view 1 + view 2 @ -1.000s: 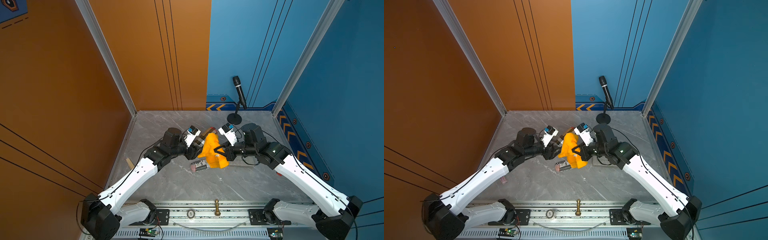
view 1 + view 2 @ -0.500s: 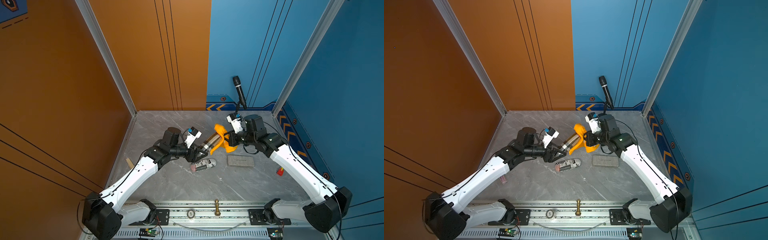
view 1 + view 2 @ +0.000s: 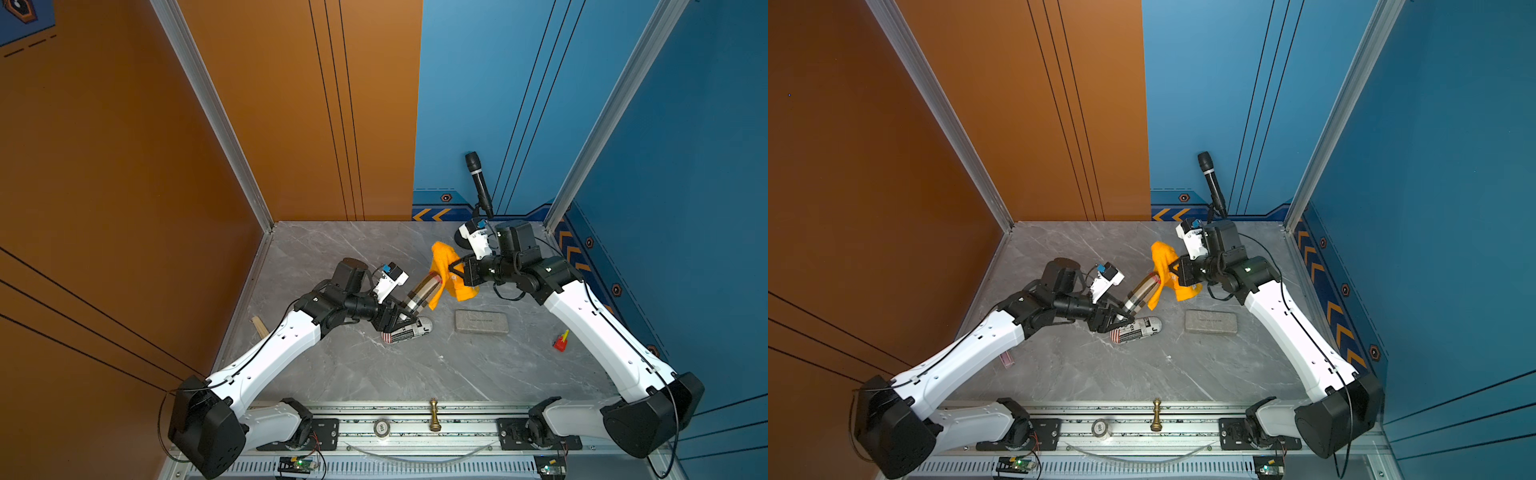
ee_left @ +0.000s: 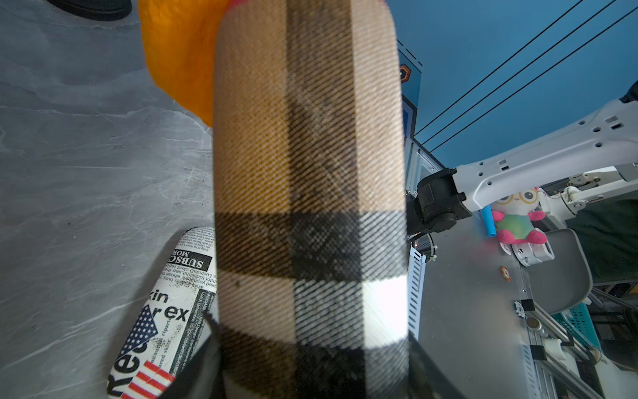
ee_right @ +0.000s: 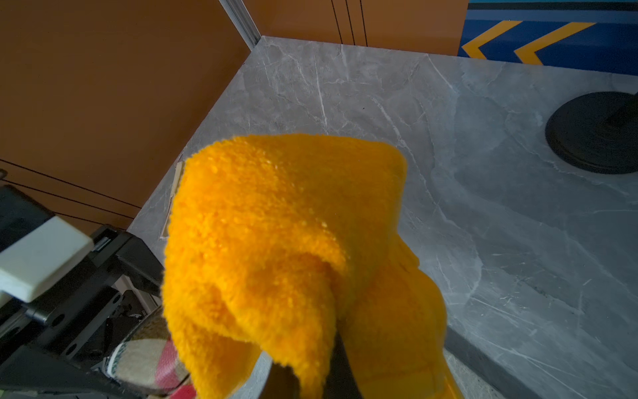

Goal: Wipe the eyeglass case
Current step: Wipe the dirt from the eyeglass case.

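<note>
- tabletop [image 3: 365, 374]: grey marble, with open room at the centre and toward the front rail.
- left hand [image 3: 399, 319]: pinching the near end of the plaid eyeglass case [image 3: 422, 293]. The case is held clear of the tabletop, its long axis slanting toward the right hand.
- right hand [image 3: 456, 271]: pressed together on a bunched orange cloth [image 3: 444, 257], which hangs beside the case's far end.
- newspaper-print case [image 3: 411, 331]: lying just beneath the held case.
- grey case [image 3: 481, 321]: lying nearby. Both are likely to hinder low strokes.

Even light, soft shadows, blurred wrist close-ups
</note>
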